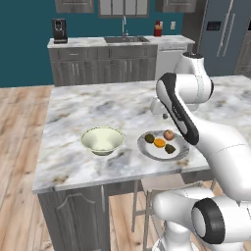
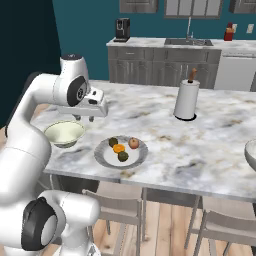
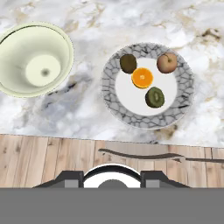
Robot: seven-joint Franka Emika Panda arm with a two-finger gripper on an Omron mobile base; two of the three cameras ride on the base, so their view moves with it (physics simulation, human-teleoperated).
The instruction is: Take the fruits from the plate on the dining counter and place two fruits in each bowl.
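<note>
The plate [image 3: 183,74], grey-rimmed with a white centre, sits near the front edge of the dining counter [image 1: 98,108]. On it lie an apple [image 3: 167,62], an orange [image 3: 142,78], a green fruit [image 3: 155,97] and a dark brownish one [image 3: 128,63]. Left of the plate stands the cream-green bowl [image 3: 35,59], empty. A grey speckled bowl [image 2: 251,152] peeks in at the counter's right edge. My gripper [image 2: 85,119] hangs above the counter between bowl and plate, pointing down, open and holding nothing.
A paper towel roll [image 2: 186,100] stands upright on the counter behind the plate. Stools [image 2: 117,205] are tucked under the counter's front edge. A cabinet run with a sink [image 1: 122,39] lines the back wall.
</note>
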